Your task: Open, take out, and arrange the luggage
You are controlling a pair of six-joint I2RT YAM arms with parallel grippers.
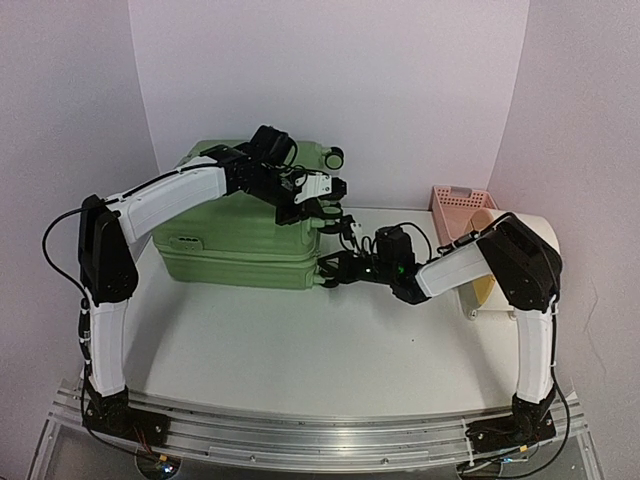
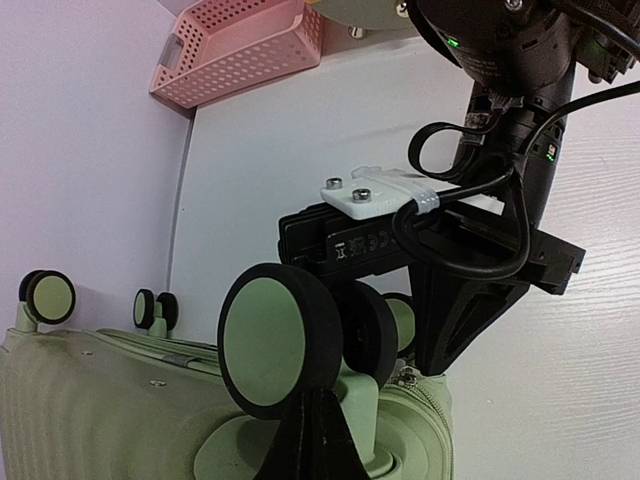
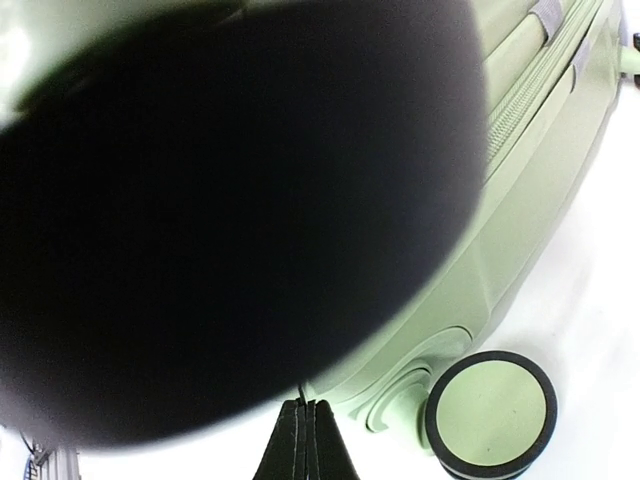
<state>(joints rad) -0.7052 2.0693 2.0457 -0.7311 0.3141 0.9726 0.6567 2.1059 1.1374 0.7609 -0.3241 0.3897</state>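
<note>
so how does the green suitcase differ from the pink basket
The suitcase is green with a ribbed shell; the basket is pink with slotted walls. The suitcase is far larger than the basket. The suitcase is closed; the basket is open-topped. Both sit on the table.

Soft, even light fills the overhead view, which is sharp throughout; the walls (image 1: 330,80) carry a violet tint and the table (image 1: 300,350) shows only faint shadows. In the left wrist view the near wheel (image 2: 275,340) is crisp. In the right wrist view a black blurred mass (image 3: 220,220) spreads from 9 to 1 o'clock, and beyond the luggage (image 3: 520,230) the ground glares white at 4 o'clock.
</note>
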